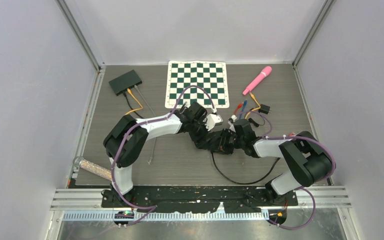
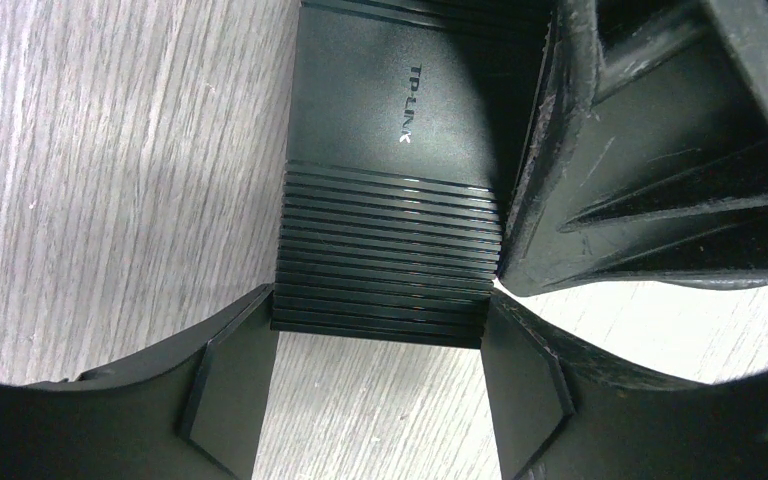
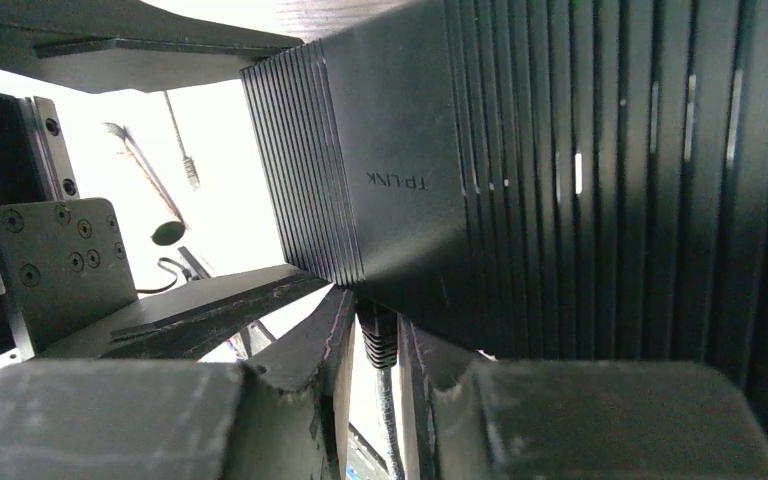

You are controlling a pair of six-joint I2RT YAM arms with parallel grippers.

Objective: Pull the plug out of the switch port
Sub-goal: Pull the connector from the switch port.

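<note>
A black ribbed TP-Link switch is held off the table in the middle, between both arms. My left gripper is shut on the switch's near end, one pad against each side. In the right wrist view the switch fills the upper right, and a black plug with a ribbed boot sits in its port at the lower edge. My right gripper is shut on the plug's boot, with its cable running down between the fingers. From above, both grippers meet at the switch.
A second black switch with orange cables lies back left. Behind the arms lie a chessboard mat, a pink wand and loose coloured plugs. A black cable loops near the right base. A glittery tube lies front left.
</note>
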